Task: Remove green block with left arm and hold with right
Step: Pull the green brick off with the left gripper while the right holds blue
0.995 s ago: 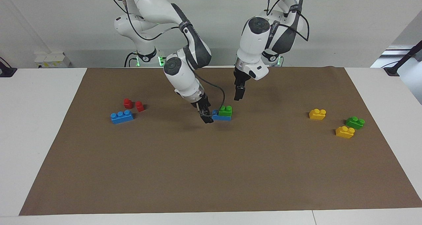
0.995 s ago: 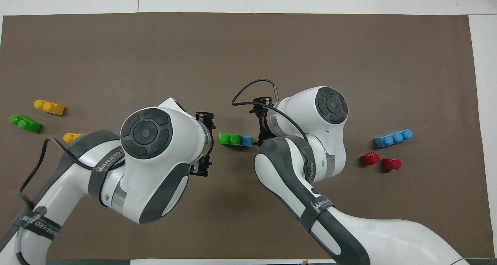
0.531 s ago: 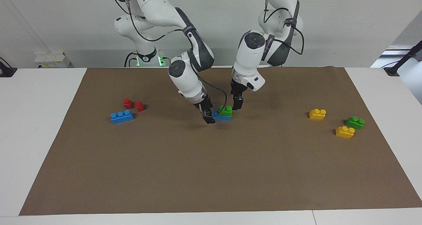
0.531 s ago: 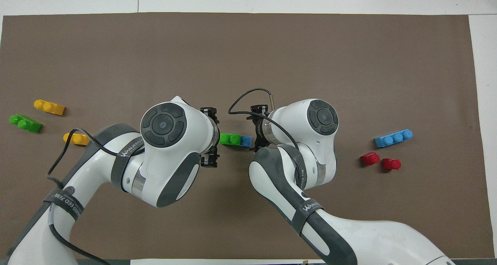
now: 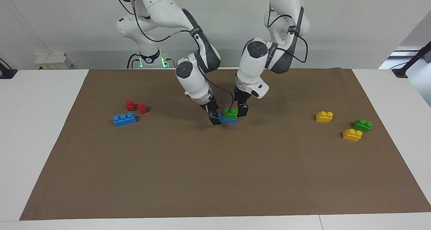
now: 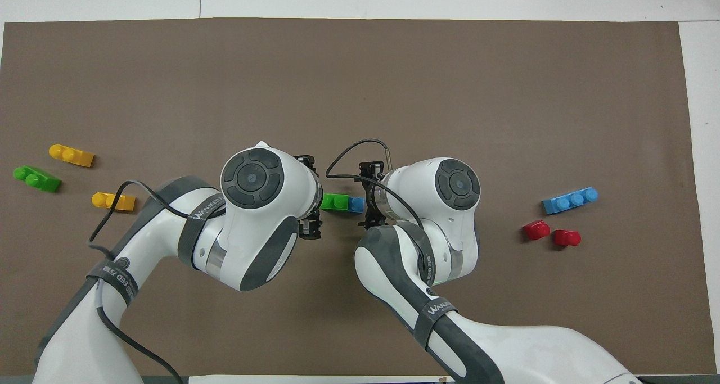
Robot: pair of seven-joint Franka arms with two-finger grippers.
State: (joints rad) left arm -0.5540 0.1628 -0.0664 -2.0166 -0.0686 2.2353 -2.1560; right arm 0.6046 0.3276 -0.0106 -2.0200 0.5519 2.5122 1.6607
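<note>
The green block (image 5: 230,113) sits on one end of a blue brick (image 5: 229,120) at the middle of the brown mat; both show in the overhead view, the green block (image 6: 334,202) on the blue brick (image 6: 355,204). My left gripper (image 5: 242,112) is still well above the green block, at its end toward the left arm. My right gripper (image 5: 215,119) is down at the blue brick's bare end, toward the right arm. In the overhead view the black gripper fingers show beside both wrists.
A second green brick (image 5: 362,125) and two yellow bricks (image 5: 324,116) (image 5: 352,135) lie toward the left arm's end. A blue three-stud brick (image 5: 124,119) and two red pieces (image 5: 130,105) (image 5: 143,108) lie toward the right arm's end.
My left gripper came lower toward the green block's side. My right gripper edged closer along the blue brick. The stacked bricks have not moved.
</note>
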